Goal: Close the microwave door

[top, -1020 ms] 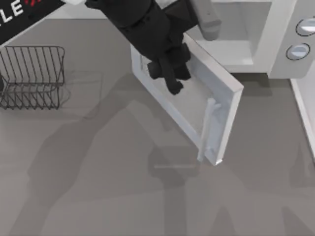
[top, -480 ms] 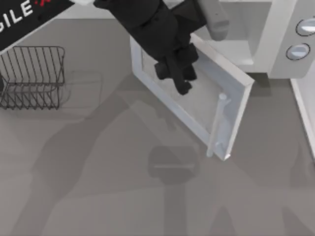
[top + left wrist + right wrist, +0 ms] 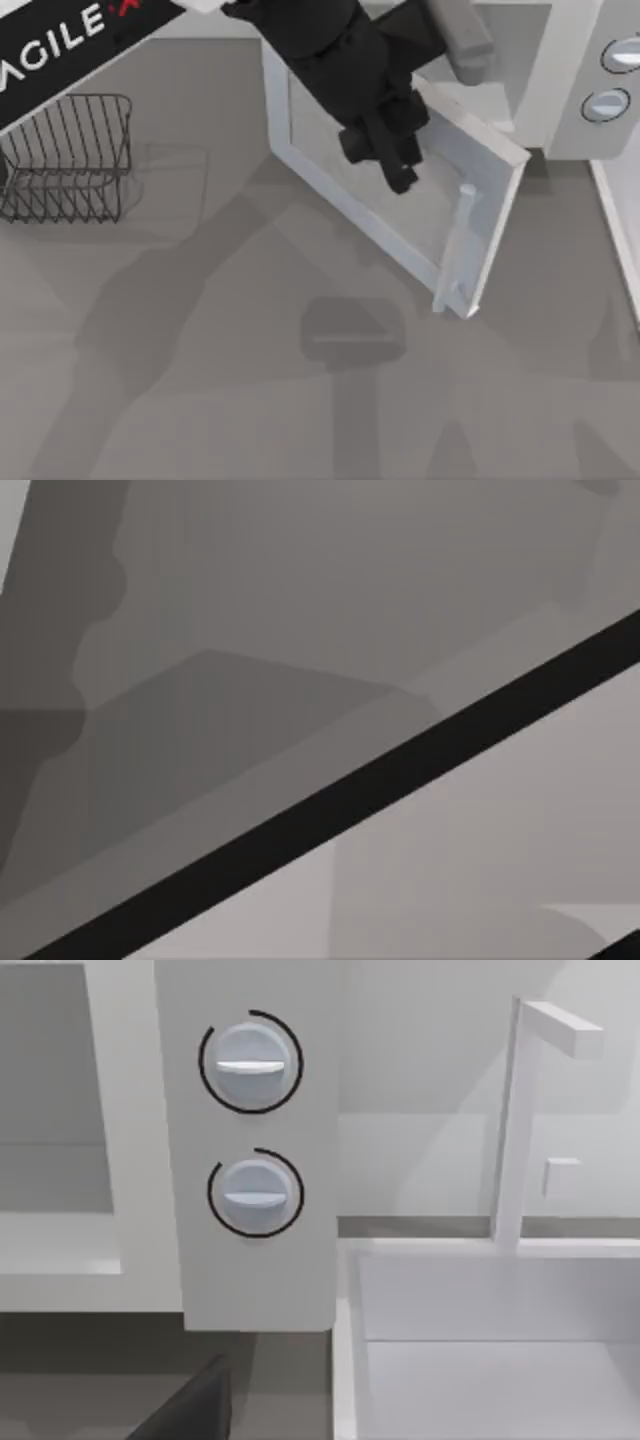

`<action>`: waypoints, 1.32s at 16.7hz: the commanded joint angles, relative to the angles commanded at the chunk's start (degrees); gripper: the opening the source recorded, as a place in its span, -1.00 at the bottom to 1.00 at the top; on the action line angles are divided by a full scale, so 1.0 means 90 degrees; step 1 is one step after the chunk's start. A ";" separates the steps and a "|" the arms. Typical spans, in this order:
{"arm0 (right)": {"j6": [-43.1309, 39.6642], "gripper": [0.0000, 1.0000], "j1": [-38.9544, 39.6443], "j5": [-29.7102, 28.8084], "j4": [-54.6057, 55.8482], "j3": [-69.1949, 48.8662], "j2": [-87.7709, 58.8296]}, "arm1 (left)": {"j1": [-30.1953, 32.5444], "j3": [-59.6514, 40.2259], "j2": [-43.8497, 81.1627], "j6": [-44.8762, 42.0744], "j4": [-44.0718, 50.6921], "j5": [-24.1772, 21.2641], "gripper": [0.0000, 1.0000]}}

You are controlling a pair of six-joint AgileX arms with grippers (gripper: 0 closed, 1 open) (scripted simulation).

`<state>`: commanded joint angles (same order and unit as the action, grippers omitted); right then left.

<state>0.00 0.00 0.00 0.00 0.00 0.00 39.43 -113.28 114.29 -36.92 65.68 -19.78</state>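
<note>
The white microwave (image 3: 570, 90) stands at the back right, its cavity open and its two round knobs (image 3: 250, 1060) on the side panel. The microwave door (image 3: 410, 220) hangs partly open, angled out over the table, with its pale bar handle (image 3: 455, 245) on the free edge. My left gripper (image 3: 395, 165), black, reaches down from the back and rests against the door's outer face near the window. My right arm's wrist camera faces the knob panel.
A dark wire rack (image 3: 65, 155) stands at the left of the table. A white sink basin (image 3: 480, 1360) with a tall tap (image 3: 510, 1120) sits beside the microwave at the right edge. Open grey tabletop lies in front.
The door has swung to the right, toward the microwave, its free edge moving back. My left gripper has moved right with it, staying against its face.
</note>
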 joint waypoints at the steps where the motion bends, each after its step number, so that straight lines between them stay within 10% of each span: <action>1: 0.0000 1.00 0.0000 0.0000 0.0000 0.0000 0.0000 | -0.0006 -0.0030 -0.0005 -0.0007 -0.0028 0.0008 -1.00; 22: 0.0000 1.00 0.0000 0.0000 0.0000 0.0000 0.0000 | 0.0214 -0.0517 0.0351 0.0223 0.0059 0.0097 -1.00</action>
<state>0.00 0.00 0.00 0.00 0.00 0.00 41.35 -117.93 117.45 -34.92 66.21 -18.90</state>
